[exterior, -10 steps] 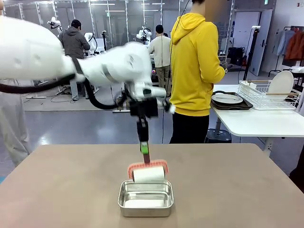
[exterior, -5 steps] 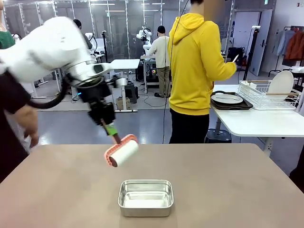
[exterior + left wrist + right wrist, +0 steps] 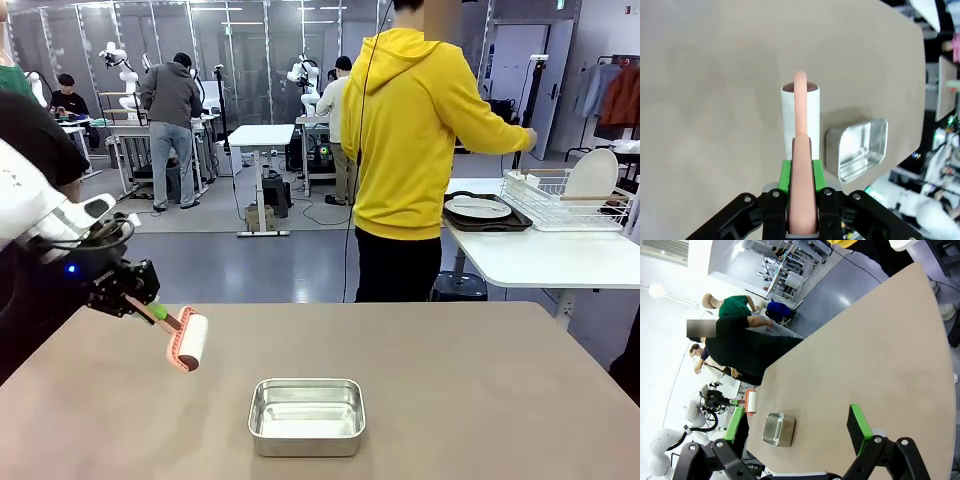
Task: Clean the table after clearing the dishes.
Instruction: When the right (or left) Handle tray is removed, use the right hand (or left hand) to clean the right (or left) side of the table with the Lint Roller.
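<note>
My left gripper (image 3: 148, 307) is shut on the pink handle of a lint roller (image 3: 187, 340), whose white roll hangs just above the left part of the taupe table (image 3: 480, 400). The left wrist view shows the green pads (image 3: 785, 175) clamping the roller (image 3: 800, 112) handle over the table (image 3: 715, 100). One white plate lies on a dark tray (image 3: 478, 209) on the white side table; another stands in the wire rack (image 3: 592, 175). My right gripper (image 3: 797, 427) is open and holds nothing, high over the table (image 3: 880, 365).
A square steel pan (image 3: 306, 415) sits at the table's near middle, also seen as pan (image 3: 857, 147) and pan (image 3: 778, 429). A person in a yellow hoodie (image 3: 415, 150) stands at the far edge, reaching toward the rack. Another person stands by the table's left side (image 3: 740, 347).
My left arm has swung the lint roller from just above the pan to the table's left side. The person in yellow has stretched an arm toward the rack.
</note>
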### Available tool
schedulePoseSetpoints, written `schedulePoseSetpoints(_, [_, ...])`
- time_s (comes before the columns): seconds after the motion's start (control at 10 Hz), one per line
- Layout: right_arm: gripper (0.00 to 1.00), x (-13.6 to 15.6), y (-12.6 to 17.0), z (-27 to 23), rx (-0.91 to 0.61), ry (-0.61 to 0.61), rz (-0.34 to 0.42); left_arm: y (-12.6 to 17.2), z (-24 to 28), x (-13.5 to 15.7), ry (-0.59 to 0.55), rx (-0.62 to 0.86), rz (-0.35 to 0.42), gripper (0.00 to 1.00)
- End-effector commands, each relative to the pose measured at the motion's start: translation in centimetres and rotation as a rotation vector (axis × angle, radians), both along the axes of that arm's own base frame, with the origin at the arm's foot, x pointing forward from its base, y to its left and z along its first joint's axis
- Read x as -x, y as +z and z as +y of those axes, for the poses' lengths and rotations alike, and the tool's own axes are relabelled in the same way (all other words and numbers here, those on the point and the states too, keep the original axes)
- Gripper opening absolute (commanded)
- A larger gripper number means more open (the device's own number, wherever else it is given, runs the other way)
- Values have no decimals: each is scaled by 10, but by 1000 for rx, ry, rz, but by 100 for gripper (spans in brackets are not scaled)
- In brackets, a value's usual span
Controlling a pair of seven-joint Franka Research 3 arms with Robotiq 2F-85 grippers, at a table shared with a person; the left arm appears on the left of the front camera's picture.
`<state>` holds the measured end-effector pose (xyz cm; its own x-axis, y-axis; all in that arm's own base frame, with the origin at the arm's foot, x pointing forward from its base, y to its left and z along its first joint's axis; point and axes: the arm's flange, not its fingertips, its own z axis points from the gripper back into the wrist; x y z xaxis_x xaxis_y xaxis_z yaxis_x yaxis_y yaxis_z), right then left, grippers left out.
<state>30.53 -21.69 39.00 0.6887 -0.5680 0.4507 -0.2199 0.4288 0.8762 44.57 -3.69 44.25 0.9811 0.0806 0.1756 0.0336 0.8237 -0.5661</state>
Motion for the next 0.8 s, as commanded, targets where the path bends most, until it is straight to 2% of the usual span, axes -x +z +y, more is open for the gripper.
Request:
schedulePoseSetpoints(0.0, [100,3,2,1,3,9,-1,-36,-4,-24,-13,194,-11,0])
schedulePoseSetpoints(0.1, [100,3,2,1,3,9,-1,-57,-2,-32,-48,260,17,0])
schedulePoseSetpoints(0.2, [100,3,2,1,3,9,-1,-65,-5,-38,-158,276,7,0])
schedulePoseSetpoints(0.3, [100,3,2,1,3,9,-1,-42,2,-15,20,155,25,0])
schedulePoseSetpoints(0.7, [100,3,2,1,3,9,-1,-42,2,-15,20,155,25,0])
